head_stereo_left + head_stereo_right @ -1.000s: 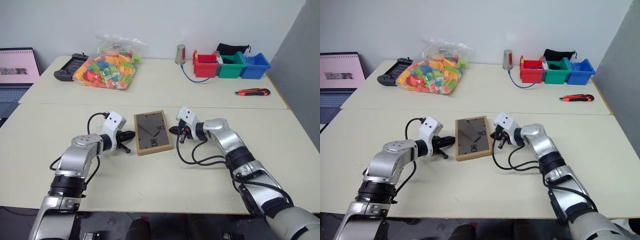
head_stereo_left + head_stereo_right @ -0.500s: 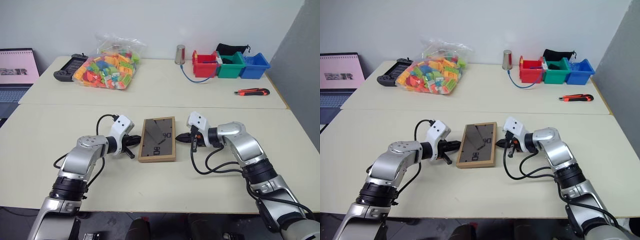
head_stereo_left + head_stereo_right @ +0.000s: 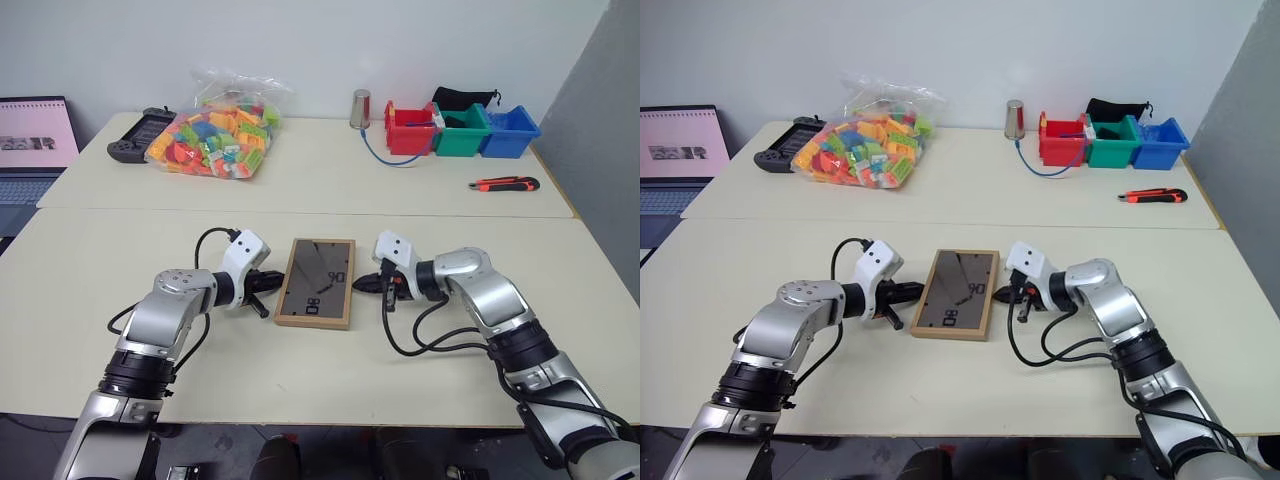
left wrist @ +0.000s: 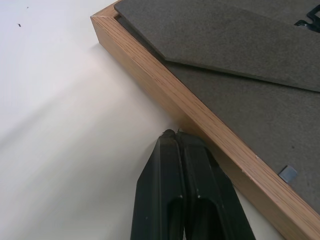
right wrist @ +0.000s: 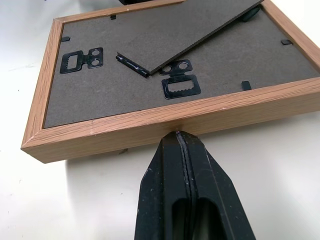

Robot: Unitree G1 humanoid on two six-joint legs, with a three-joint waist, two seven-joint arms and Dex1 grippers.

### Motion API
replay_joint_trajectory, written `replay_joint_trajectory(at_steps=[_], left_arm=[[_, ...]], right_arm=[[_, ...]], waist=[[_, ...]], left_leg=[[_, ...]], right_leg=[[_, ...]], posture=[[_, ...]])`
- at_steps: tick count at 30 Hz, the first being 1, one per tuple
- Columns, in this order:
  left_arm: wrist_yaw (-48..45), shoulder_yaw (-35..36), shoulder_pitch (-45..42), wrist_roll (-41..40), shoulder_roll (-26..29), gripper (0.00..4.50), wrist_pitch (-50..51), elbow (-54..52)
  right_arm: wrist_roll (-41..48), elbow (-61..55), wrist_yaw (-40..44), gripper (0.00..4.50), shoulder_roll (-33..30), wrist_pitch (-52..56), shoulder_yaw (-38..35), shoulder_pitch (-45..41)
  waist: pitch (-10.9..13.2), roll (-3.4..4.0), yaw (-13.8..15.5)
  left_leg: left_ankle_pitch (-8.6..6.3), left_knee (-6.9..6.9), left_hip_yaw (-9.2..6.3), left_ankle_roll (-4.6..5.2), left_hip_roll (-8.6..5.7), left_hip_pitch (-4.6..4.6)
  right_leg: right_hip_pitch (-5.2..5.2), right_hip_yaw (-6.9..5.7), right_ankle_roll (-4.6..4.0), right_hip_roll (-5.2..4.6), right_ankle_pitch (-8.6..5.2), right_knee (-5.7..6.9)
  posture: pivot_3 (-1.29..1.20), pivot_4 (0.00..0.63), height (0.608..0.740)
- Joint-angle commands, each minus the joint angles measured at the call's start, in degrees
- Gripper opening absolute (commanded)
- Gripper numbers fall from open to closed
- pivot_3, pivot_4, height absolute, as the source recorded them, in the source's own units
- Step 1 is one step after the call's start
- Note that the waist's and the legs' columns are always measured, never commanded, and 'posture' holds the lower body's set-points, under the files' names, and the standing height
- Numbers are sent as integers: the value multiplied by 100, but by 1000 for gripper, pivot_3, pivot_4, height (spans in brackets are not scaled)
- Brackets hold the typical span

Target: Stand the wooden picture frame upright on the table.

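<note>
**Now: frame bracketed face-down, both grippers shut**

Left to right as I drive it: my left gripper (image 3: 262, 281), fingers pressed together and empty, touches the left rail of the wooden picture frame (image 3: 317, 282). The frame lies face-down near the middle of the table (image 3: 300, 380), back panel and stand upward. My right gripper (image 3: 373, 284), likewise closed on nothing, meets the right rail. I judge this pushing turns and shifts the flat frame. Bare tabletop surrounds it; edges lie well apart.
</note>
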Motion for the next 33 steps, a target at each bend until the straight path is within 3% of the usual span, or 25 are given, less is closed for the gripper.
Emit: replay_joint_trajectory(at_steps=[1,15,19,25,33], left_arm=[[-119,-85,36,-64,-24,13,-102,-175],[-391,645,636,-362,935,13,-144,-393],[-808,1683,516,-1565,1177,193,1119,-431],[-1403,1868,-213,-2423,1589,1356,2329,256],[-1898,1161,-1074,-2555,1640,2949,3099,1315]], right_arm=[[82,-100,74,0,-25,-216,104,-37],[24,440,207,0,-724,-802,-48,-194],[516,316,740,0,-1100,-887,-455,-304],[484,879,865,0,-1068,-1122,-391,-573],[-99,1689,309,0,-744,-1628,-123,-862]], waist=[[0,0,0],[0,0,-23],[1,-1,-12],[2,-1,-19],[3,0,-19]], left_leg=[[0,0,0,0,0,0],[0,-2,1,1,4,3],[0,-1,2,1,4,-2],[0,-2,-1,1,7,-2],[0,-3,1,1,6,-4]], right_leg=[[0,0,0,0,0,0],[-2,4,0,4,-1,-4],[-3,4,0,4,-1,-7],[-5,-3,1,8,-2,-7],[-8,-1,2,7,-3,-5]], posture=[[0,150,740],[0,150,740],[0,150,740],[0,150,740],[0,150,740]])
